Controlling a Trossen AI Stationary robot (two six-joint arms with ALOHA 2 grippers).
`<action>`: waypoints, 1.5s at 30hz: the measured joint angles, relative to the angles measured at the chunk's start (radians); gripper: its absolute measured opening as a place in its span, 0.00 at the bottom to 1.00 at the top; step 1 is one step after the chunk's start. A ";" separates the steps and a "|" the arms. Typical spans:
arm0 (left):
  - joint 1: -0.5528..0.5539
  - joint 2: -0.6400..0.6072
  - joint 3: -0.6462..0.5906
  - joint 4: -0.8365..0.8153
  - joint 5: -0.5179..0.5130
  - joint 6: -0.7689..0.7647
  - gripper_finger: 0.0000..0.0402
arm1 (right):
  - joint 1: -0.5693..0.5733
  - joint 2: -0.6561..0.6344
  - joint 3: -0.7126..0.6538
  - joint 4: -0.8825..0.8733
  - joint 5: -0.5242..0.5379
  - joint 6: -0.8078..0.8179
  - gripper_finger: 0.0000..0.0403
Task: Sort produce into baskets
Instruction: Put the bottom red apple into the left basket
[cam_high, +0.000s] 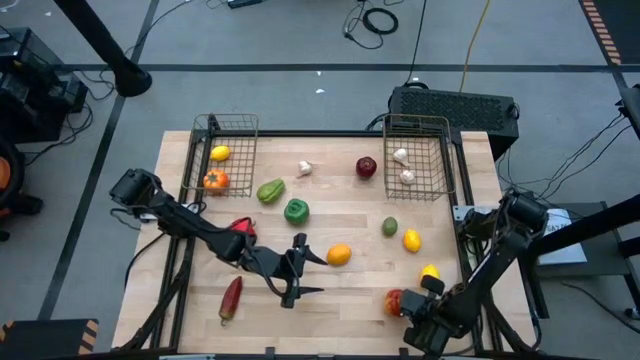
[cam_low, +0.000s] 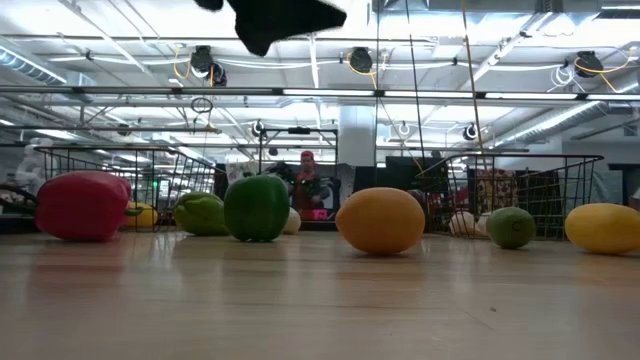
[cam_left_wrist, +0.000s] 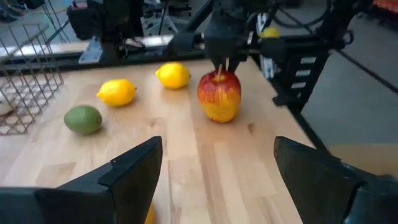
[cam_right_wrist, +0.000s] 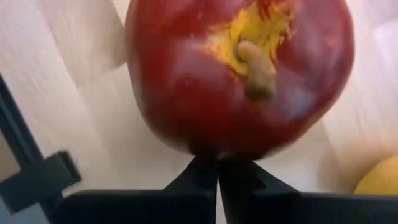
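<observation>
- A red-and-yellow apple (cam_left_wrist: 219, 95) stands near the table's front right corner, just beside a lemon (cam_left_wrist: 173, 75).
- The right gripper (cam_left_wrist: 225, 63) sits directly above it, fingers pinched together at its edge, clear of the stem; whether they truly hold it is unclear.
- The left gripper (cam_high: 300, 272) waits spread wide mid-table, holding nothing.
- The pick-up step is under way; next likely calls for lifting toward the left gripper.
</observation>
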 joint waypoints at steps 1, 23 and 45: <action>0.003 0.009 0.000 0.001 -0.001 0.000 0.78 | -0.003 0.000 0.000 0.001 0.008 -0.008 0.00; 0.049 0.129 0.000 0.149 0.012 0.023 0.78 | -0.214 0.000 0.000 0.093 0.082 -0.352 0.00; 0.049 0.275 0.112 0.146 0.100 -0.037 0.78 | -0.388 0.001 0.001 0.317 0.086 -0.680 0.00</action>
